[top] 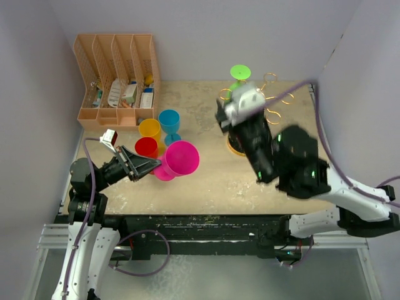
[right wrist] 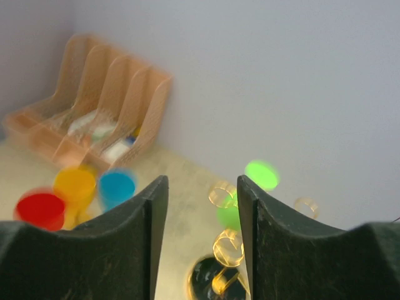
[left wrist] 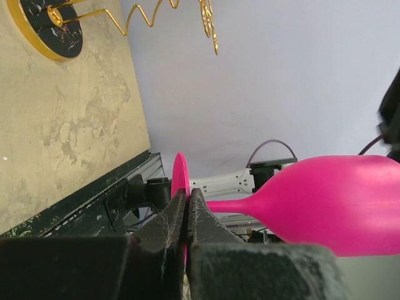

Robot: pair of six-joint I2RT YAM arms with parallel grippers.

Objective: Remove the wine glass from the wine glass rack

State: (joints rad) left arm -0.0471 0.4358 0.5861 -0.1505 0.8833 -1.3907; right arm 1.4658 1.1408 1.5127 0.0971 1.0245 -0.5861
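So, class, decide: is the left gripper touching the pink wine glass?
Touching. The left wrist view shows the left gripper shut on the thin round foot of the pink wine glass, a finger pressed against each face.

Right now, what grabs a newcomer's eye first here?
The big pink glass at left, its foot pinched in the shut left jaws. Then the green glass hanging foot-up on the gold rack at the back, right jaws open near it.
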